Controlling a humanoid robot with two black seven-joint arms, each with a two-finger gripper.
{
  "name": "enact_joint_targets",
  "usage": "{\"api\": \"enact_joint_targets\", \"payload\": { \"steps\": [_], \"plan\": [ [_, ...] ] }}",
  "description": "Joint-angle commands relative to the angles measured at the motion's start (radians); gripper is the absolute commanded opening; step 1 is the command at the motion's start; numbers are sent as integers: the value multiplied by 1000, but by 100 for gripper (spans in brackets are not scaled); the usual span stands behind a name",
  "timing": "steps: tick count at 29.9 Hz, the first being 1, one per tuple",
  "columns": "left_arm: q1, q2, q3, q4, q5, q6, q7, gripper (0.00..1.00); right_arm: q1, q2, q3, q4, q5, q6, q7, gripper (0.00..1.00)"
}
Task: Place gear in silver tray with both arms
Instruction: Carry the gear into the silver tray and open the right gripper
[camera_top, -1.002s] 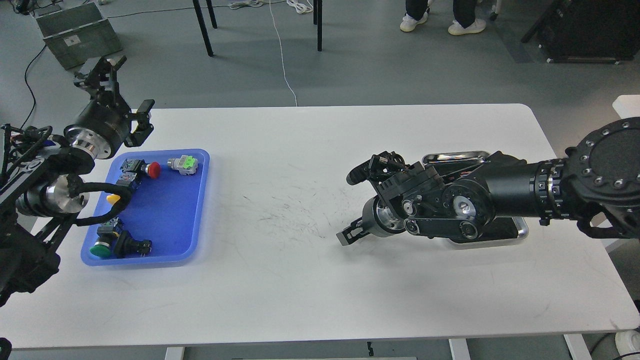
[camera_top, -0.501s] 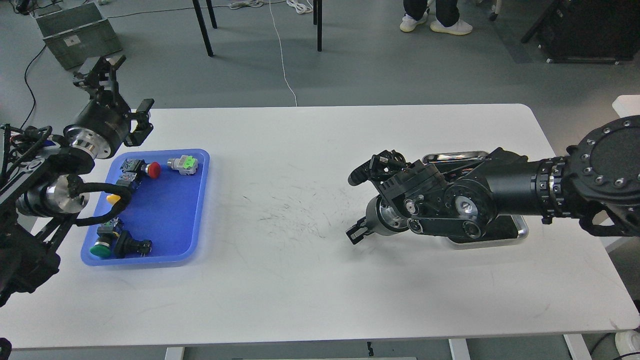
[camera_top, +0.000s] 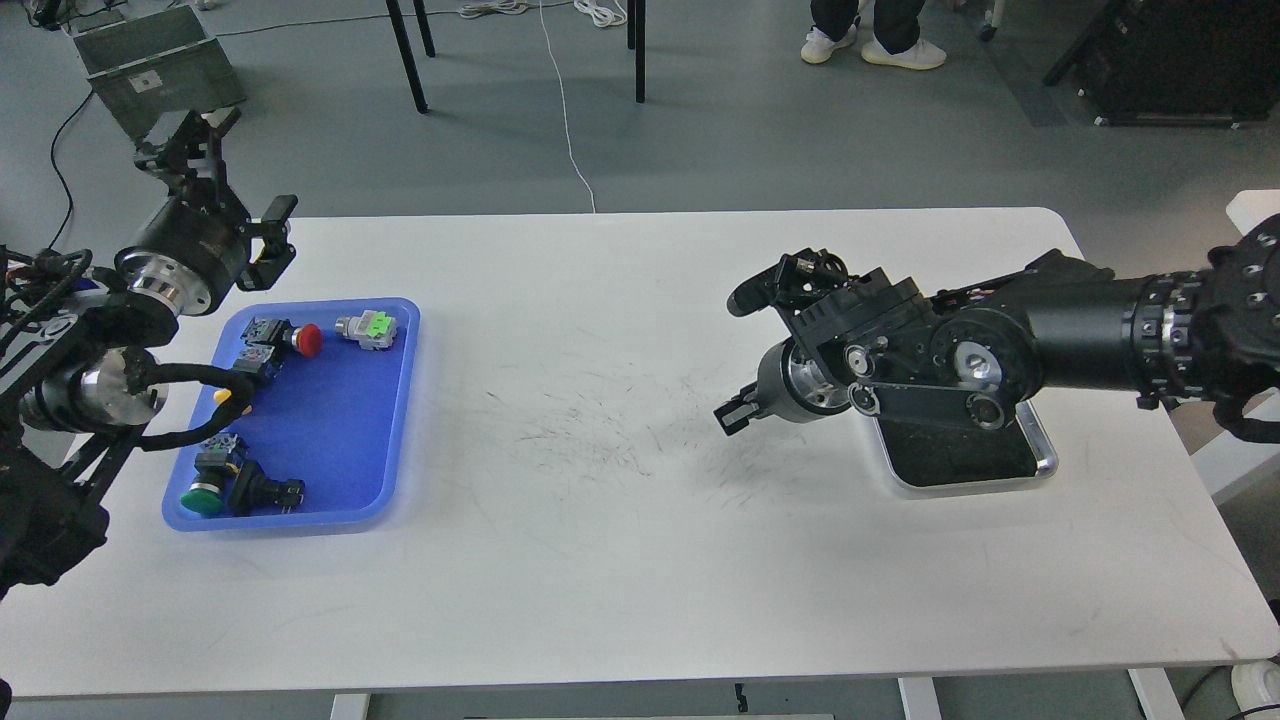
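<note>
The silver tray (camera_top: 1044, 464) lies on the right of the white table, its far half hidden under my right arm. Its visible dark bottom holds nothing. My right gripper (camera_top: 734, 414) hovers over the bare table just left of the tray, pointing left; it is small and dark, so I cannot tell its fingers apart. My left gripper (camera_top: 185, 140) is raised past the table's back left corner, above the blue tray (camera_top: 395, 420), open and empty. The blue tray holds several small parts: a red-capped button (camera_top: 306, 340), a grey and green part (camera_top: 368, 329), a green-capped button (camera_top: 202, 499).
A grey crate (camera_top: 150, 62) stands on the floor behind my left gripper. Chair legs (camera_top: 405, 50) and a person's feet (camera_top: 870, 48) are beyond the table's far edge. Scuff marks (camera_top: 600, 430) cover the table's middle.
My right arm has drawn back to the right and away, lifting its gripper off toward the tray and uncovering more of the tray's near half. My left gripper has shifted slightly left and farther back.
</note>
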Motion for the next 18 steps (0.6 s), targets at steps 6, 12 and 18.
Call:
{"api": "enact_joint_targets", "payload": {
  "steps": [6, 12, 18],
  "plan": [
    [0, 9, 4, 0, 0, 0, 0, 98, 14, -283, 73, 12, -24, 5, 35, 2],
    [-2, 6, 12, -2, 2, 0, 2, 98, -133, -331, 67, 7, -127, -15, 37, 2],
    [-2, 6, 12, -2, 2, 0, 2, 98, -213, -323, 65, -5, -164, -45, 35, 2]
  ]
}}
